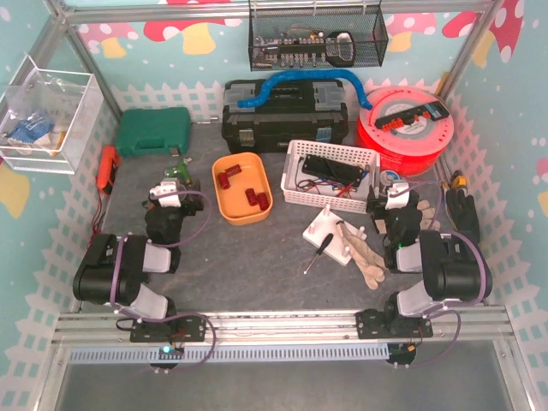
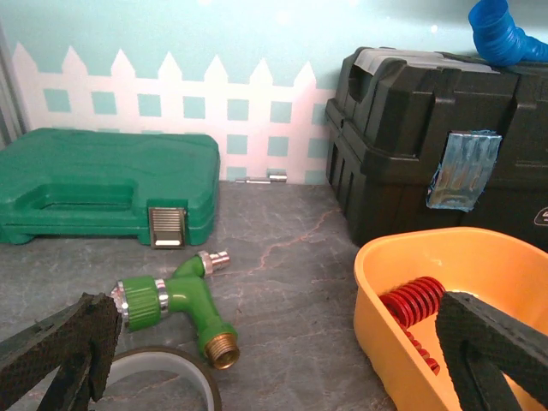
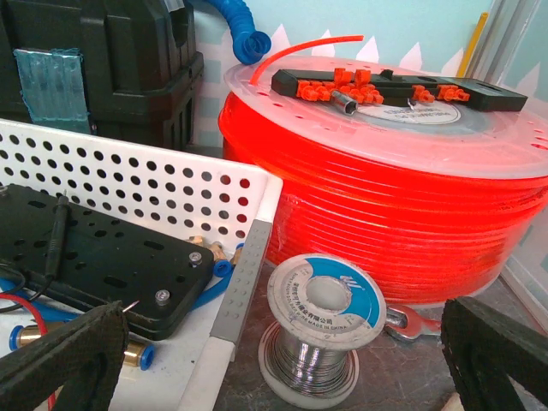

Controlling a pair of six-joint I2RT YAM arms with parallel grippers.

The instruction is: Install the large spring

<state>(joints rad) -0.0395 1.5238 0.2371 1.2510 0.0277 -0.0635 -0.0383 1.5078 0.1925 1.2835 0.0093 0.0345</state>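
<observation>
Red springs (image 1: 254,197) lie in an orange bin (image 1: 233,209) at centre left of the table. In the left wrist view one thick red spring (image 2: 413,301) lies at the far left of the bin (image 2: 377,261). A white block (image 1: 328,229) with a small screwdriver (image 1: 318,253) beside it lies at centre right. My left gripper (image 1: 165,195) is open and empty, left of the bin; its fingers (image 2: 60,351) are well above the table. My right gripper (image 1: 396,199) is open and empty, its fingers (image 3: 497,351) either side of a solder spool (image 3: 321,330).
A green hose fitting (image 2: 184,300) and a tape roll (image 2: 163,372) lie by the left gripper. A green case (image 1: 154,130), a black toolbox (image 1: 285,111), a white basket (image 1: 332,174) and a red tubing reel (image 1: 407,128) stand along the back. Pale gloves (image 1: 364,253) lie by the block.
</observation>
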